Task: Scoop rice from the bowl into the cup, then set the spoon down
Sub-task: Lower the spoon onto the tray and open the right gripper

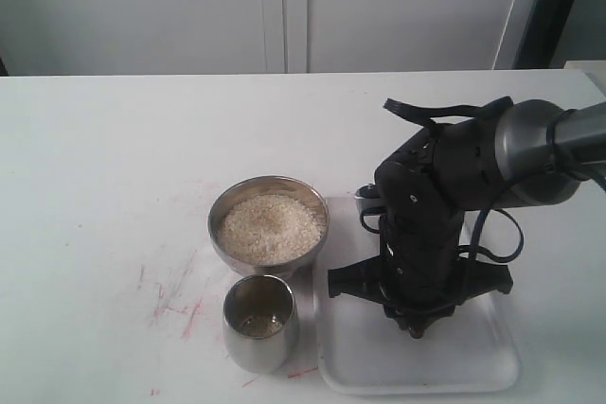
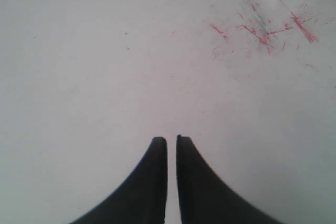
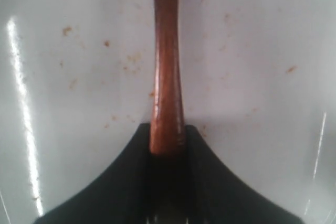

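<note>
The steel bowl (image 1: 227,258) stands at the table's middle, filled with off-white rice (image 1: 270,227). Just in front of it is the smaller steel cup (image 1: 260,338); what lies at its bottom is unclear. My right gripper (image 3: 167,127) hangs low over the white tray (image 3: 79,77), shut on the handle of the reddish-brown wooden spoon (image 3: 166,61). The spoon's oval bowl is out of view. In the exterior view the right arm (image 1: 421,234) hides the spoon. My left gripper (image 2: 171,139) is shut with nothing in it, over bare table.
The white tray (image 1: 473,366) lies right of the bowl and cup, its surface speckled with brown spots. Red scratch marks (image 1: 175,305) stain the table left of the cup, and these red marks (image 2: 262,30) also show ahead of the left gripper.
</note>
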You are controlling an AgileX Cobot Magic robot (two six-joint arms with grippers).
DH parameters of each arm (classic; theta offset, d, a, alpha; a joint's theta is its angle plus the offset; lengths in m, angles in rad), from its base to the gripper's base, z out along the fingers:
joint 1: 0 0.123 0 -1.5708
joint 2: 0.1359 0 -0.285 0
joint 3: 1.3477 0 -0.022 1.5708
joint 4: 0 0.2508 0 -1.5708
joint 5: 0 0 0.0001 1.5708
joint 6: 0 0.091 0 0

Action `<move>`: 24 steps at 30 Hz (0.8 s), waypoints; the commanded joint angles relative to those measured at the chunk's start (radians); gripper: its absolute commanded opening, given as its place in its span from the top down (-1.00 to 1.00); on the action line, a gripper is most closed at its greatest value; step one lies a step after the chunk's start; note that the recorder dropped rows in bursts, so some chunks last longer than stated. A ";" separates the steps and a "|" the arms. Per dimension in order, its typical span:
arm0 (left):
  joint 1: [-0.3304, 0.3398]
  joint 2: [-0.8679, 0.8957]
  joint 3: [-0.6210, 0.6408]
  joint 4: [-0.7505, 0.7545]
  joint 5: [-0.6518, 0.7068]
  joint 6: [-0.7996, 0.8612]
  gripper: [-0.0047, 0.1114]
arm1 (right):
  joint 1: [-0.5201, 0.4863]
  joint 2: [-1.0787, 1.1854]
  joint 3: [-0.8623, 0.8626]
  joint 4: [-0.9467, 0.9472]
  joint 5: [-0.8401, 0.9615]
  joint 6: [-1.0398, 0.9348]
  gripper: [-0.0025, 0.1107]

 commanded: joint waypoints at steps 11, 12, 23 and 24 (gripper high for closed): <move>-0.007 -0.004 0.009 -0.006 0.048 -0.005 0.67 | -0.007 -0.050 -0.002 0.000 0.003 0.005 0.31; -0.007 -0.004 0.009 -0.006 0.048 -0.005 0.67 | -0.007 -0.068 -0.002 0.000 0.017 0.005 0.31; -0.007 -0.004 0.009 -0.006 0.048 -0.005 0.67 | 0.044 -0.374 0.013 -0.006 0.350 -0.142 0.31; -0.007 -0.004 0.009 -0.006 0.048 -0.005 0.67 | 0.068 -0.418 0.029 -0.004 0.365 -0.153 0.31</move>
